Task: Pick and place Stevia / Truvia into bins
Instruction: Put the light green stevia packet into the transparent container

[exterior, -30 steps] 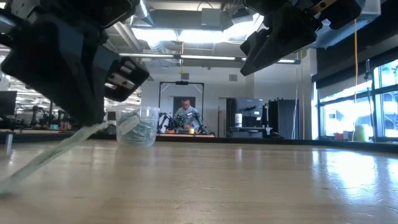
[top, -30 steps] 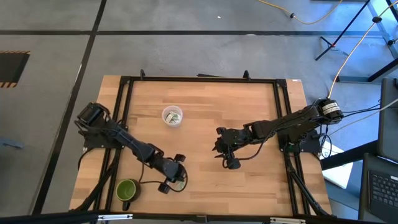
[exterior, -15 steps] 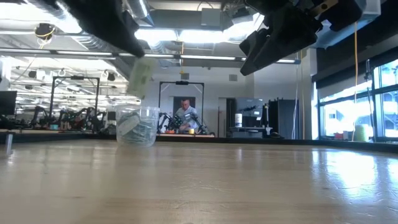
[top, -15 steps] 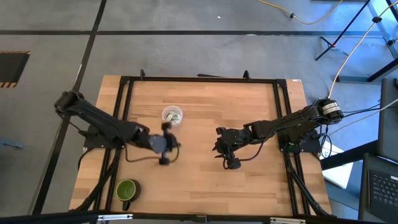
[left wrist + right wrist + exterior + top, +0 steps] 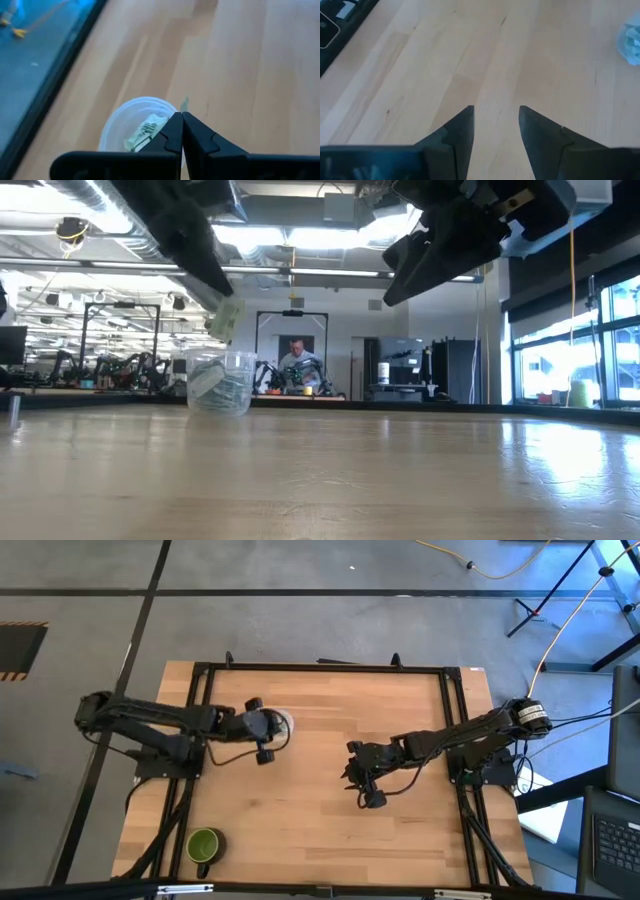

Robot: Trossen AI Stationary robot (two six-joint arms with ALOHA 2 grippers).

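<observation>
From above, the left claw (image 5: 272, 727) hides most of the clear cup (image 5: 285, 723) near the far side of the surface (image 5: 330, 830); the left wrist view looks straight in, showing sachets (image 5: 145, 131) lying inside, fingers pinched together on another sachet, seen level as a pale packet (image 5: 226, 320) just above the rim. The right claw (image 5: 357, 780) hovers mid-surface, fingers (image 5: 457, 132) apart, gripping nothing. A green mug (image 5: 204, 845) sits at the near left corner

Left tool (image 5: 283, 730) above cup (image 5: 221, 383)
</observation>
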